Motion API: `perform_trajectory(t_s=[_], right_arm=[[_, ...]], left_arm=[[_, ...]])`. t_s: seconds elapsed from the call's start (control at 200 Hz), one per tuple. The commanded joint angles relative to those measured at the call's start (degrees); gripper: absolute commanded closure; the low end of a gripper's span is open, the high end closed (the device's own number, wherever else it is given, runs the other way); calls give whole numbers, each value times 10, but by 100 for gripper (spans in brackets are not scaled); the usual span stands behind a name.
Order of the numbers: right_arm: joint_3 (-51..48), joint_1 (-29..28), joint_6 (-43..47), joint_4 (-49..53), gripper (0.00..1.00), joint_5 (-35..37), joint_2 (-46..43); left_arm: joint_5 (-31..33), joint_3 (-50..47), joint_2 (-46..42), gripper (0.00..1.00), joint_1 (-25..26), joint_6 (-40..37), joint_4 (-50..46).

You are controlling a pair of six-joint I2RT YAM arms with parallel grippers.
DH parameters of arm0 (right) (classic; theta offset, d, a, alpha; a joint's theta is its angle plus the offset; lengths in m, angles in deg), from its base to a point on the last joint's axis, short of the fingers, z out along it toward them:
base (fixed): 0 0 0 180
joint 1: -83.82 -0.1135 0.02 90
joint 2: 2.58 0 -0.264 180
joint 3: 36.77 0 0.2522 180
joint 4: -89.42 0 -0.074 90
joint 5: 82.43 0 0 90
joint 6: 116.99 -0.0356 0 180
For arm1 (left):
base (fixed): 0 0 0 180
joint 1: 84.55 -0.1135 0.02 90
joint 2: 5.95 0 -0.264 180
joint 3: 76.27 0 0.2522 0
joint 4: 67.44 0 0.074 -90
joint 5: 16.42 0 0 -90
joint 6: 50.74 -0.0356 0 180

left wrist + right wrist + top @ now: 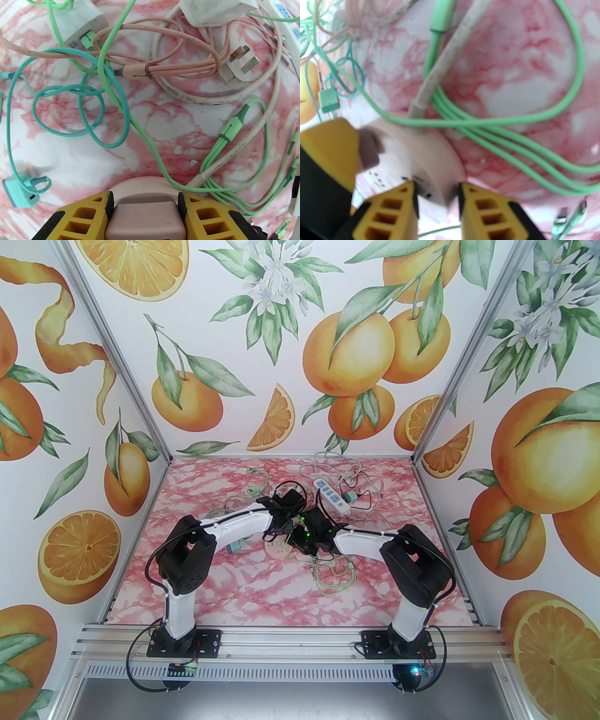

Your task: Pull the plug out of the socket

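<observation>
Though narrowly parted — left hand (145,196) on plug (145,219) (right hand (437,186) on socket (427,150)).

Plug (145,218): mauve-pink block w/ rounded corners, sitting on top face of socket (140,185) near its edge, not yet pulled off; clamped on both sides btw yellow fingers of left gripper (145,196). Socket: round, pale pink, low disc, lying flat on pink-marbled table (164,121), approx mid-table; small dark slots on top face; off-white cord (234,152) leaving its side, green cable (152,150) draped over its rim. Part of rim btw fingers of right gripper (437,187), contact unclear.
</observation>
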State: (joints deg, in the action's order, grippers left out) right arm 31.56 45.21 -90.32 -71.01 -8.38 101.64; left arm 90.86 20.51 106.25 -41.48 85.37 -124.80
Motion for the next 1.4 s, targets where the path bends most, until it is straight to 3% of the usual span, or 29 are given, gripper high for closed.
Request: perform_trajectory(t_s=[0.0, 0.2, 0.555, 0.691, 1.076, 1.391], right_arm=[[-38, -13, 19, 144, 69, 50, 78], [-33, -13, 22, 146, 70, 50, 81], [-12, -19, 28, 152, 73, 43, 93], [-9, -21, 28, 155, 73, 43, 96], [-7, -20, 31, 146, 73, 57, 63], [7, -19, 43, 147, 72, 73, 37]], left_arm=[[-88, -2, -35, 70, -14, 0, 13], [-119, -13, -40, 70, -26, 15, 25], [37, 29, 3, 71, 57, -62, -27], [34, 28, 11, 71, 64, -61, -30], [-37, 30, -30, 72, 2, -24, -31], [-56, 41, -110, 70, -56, -42, -65]])
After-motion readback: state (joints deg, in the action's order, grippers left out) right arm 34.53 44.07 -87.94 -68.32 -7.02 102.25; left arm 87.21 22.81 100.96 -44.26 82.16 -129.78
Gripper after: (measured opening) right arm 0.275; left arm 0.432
